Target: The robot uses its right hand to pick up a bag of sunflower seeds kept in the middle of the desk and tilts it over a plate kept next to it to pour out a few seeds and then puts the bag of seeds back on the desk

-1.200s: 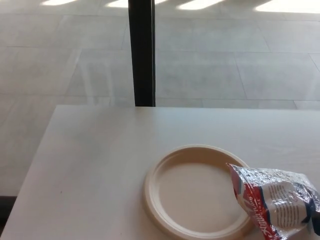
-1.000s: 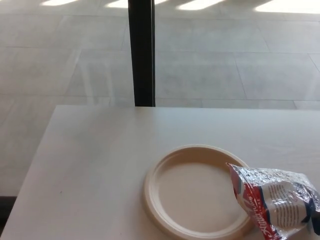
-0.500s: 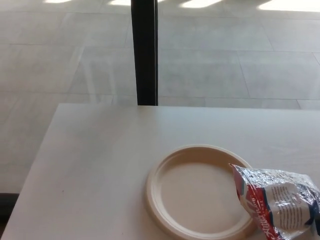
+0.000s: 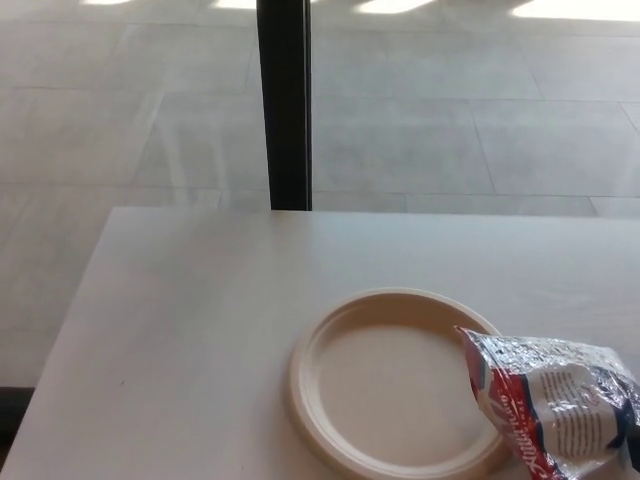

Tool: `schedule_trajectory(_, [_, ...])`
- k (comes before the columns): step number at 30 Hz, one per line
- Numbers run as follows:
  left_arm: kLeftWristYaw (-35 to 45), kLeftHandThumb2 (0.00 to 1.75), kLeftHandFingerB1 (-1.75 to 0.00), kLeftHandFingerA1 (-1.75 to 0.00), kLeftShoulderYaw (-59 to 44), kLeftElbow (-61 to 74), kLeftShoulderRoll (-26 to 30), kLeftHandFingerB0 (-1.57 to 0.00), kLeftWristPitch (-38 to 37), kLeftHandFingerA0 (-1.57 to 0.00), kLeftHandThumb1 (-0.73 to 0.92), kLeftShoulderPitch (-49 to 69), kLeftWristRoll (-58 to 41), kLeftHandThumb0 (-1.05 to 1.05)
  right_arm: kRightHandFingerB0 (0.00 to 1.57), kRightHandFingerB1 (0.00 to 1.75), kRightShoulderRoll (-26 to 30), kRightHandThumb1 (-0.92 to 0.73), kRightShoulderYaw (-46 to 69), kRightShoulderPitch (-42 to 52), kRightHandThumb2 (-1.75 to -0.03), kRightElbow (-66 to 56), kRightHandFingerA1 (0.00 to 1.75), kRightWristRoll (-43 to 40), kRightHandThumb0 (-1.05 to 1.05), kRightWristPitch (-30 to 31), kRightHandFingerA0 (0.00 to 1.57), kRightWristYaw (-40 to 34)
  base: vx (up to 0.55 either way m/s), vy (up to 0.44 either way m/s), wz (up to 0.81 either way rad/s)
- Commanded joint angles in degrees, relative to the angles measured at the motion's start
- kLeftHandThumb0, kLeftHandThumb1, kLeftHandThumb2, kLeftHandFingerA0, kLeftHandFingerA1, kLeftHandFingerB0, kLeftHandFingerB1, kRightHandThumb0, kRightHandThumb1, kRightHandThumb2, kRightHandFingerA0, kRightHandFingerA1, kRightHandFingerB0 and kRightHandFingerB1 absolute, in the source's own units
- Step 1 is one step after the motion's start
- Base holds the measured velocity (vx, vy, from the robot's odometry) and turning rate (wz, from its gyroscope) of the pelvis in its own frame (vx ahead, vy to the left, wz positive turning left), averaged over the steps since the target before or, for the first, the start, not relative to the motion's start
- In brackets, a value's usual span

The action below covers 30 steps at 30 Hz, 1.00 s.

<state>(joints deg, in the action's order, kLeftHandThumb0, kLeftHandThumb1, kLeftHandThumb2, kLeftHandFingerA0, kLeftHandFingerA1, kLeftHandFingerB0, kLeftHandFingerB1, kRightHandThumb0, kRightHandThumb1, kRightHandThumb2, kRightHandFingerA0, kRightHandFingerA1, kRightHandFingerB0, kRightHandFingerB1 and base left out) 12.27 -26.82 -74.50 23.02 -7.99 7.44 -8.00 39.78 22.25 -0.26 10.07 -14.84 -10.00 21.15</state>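
Cream paper plate (image 4: 330, 400) sits near the desk's (image 4: 180, 330) front edge, bare desktop toward its left; crinkled silver-red seed bag (image 4: 550, 405) overlaps its right rim; neither hand's state can be told

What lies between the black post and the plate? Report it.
Nothing: in the head view, only bare desk runs from the black post to the plate. The seed bag overlaps the plate's right rim.

Matt surfaces, one shiny bag

The desk (image 4: 180, 340) has a pale, smooth, matt top with faint wood-like grain. The plate (image 4: 330, 350) looks like cream moulded paper or pulp, dull and unglazed. The bag of sunflower seeds (image 4: 555, 405) is crinkled glossy foil or plastic film, silvery with red and blue print. Behind, the floor tiles (image 4: 450, 130) are grey and softly reflective; the post (image 4: 284, 100) is dark, smooth and matt.
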Motion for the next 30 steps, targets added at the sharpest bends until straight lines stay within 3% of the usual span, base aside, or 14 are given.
schedule_trajectory(1, [0.6, 0.60, -0.35, -0.54, 0.3, -0.3, 1.3, -0.31, -2.2, -0.37, 0.67, 0.7, -0.3, -0.71, 0.00, 0.00, 5.1, -0.50, -10.4, -0.3, -0.88, -4.1, 0.03, 10.2, -0.88, 1.3, 0.00, 6.2, 0.00, 0.000, 0.00])
schedule_trajectory(10, [0.5, 0.60, -0.36, -0.57, 0.5, -0.3, 1.3, -0.34, -2.2, -0.39, 0.66, 0.6, -0.7, -0.72, 0.00, 0.00, 6.5, -0.48, -17.5, -4.4, -0.87, -1.3, 0.04, 13.2, -0.85, 3.1, 0.00, 6.8, 0.00, 0.000, 0.00])
schedule_trajectory(11, [0.3, 0.93, -0.48, -0.64, 0.5, -0.3, 1.4, -0.27, -2.0, -0.39, 0.52, 0.3, -0.7, -0.75, 0.00, 0.00, 6.5, -0.47, -18.3, -5.3, -0.86, -0.9, 0.04, 14.3, -0.84, 3.1, 0.00, 6.6, 0.00, 0.000, 0.00])
schedule_trajectory(12, [0.1, 0.60, -0.34, -0.55, 0.8, -0.4, 1.5, -0.32, -2.0, -0.39, 0.67, 0.3, -0.3, -0.73, 0.00, 0.00, 6.4, -0.46, -18.8, -5.7, -0.87, -0.6, 0.06, 14.6, -0.83, 3.3, 0.00, 6.7, 0.00, 0.000, 0.00])
schedule_trajectory(18, [0.4, 0.61, -0.38, -0.60, 0.8, 0.0, 1.4, -0.33, -2.1, -0.37, 0.68, 0.1, -0.4, -0.73, 0.00, 0.00, 5.7, -0.46, -22.1, -7.8, -0.88, 0.8, 0.05, 18.6, -0.84, 1.1, 0.00, 5.8, 0.00, 0.000, 0.00])
schedule_trajectory(30, [0.3, 0.61, -0.38, -0.59, 1.3, -0.6, 1.6, -0.37, -1.0, -0.37, 0.68, -0.7, -0.5, -0.73, 0.00, 0.00, 3.5, -0.48, -28.8, -10.3, -0.86, -0.1, 0.00, 25.6, -0.84, 2.4, 0.00, 4.9, 0.00, 0.000, 0.00])
